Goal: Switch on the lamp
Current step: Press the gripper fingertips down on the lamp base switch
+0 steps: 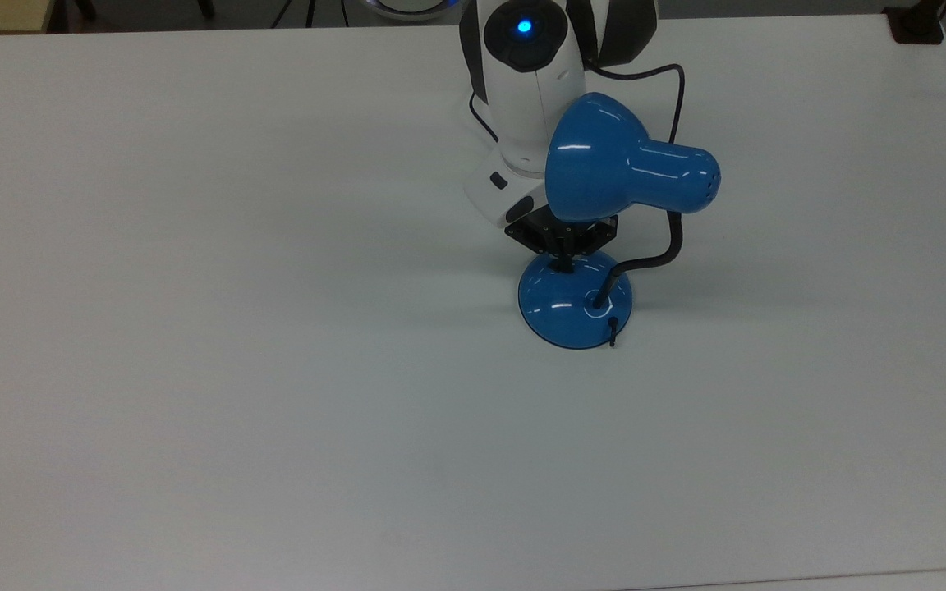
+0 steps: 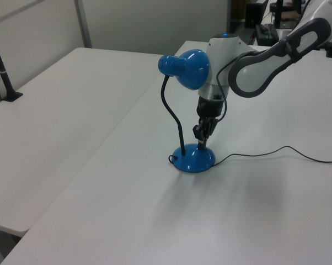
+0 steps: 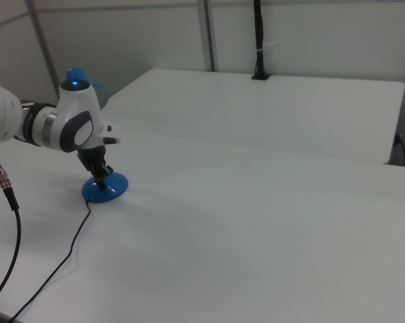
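The lamp (image 1: 604, 164) stands on the white table, its glossy blue shade held over the round blue base (image 1: 559, 316) by a bent black gooseneck (image 1: 662, 258). No glow shows from the shade. My gripper (image 1: 560, 264) points down under the shade, shut, its black fingertips touching the top of the dome on the side nearest the arm. The same contact shows with the gripper (image 2: 201, 144) in the left view and the gripper (image 3: 103, 180) in the right view. A small black nub (image 1: 611, 327) sticks out at the base's opposite rim.
The lamp's black cord (image 2: 276, 151) trails over the table (image 1: 194, 328) toward the left view's right. A second table (image 2: 61, 105) adjoins it, with a black post (image 2: 3, 77) clamped at its far edge. The white arm (image 1: 526, 90) rises behind the lamp.
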Controlling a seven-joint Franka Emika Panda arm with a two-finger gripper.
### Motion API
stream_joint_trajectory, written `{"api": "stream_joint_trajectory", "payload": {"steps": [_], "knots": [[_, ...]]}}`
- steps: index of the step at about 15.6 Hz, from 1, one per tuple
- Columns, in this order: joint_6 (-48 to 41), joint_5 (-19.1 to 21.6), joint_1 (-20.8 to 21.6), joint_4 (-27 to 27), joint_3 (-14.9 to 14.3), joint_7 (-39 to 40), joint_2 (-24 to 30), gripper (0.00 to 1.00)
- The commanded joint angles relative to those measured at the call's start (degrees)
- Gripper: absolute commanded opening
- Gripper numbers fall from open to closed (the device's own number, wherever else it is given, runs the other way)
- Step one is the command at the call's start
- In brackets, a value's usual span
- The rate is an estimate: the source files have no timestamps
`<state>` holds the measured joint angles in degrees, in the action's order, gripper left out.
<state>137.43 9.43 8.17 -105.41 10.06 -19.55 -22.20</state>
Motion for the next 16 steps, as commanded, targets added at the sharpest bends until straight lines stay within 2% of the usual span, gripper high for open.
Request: {"api": "stream_joint_trajectory", "payload": {"steps": [1,16], "knots": [[-0.23,-0.38,-0.08,-0.33,-0.3,-1.63,0.93,0.0],[-0.23,-1.61,0.45,-0.76,-0.3,-1.9,-0.74,0.0]]}}
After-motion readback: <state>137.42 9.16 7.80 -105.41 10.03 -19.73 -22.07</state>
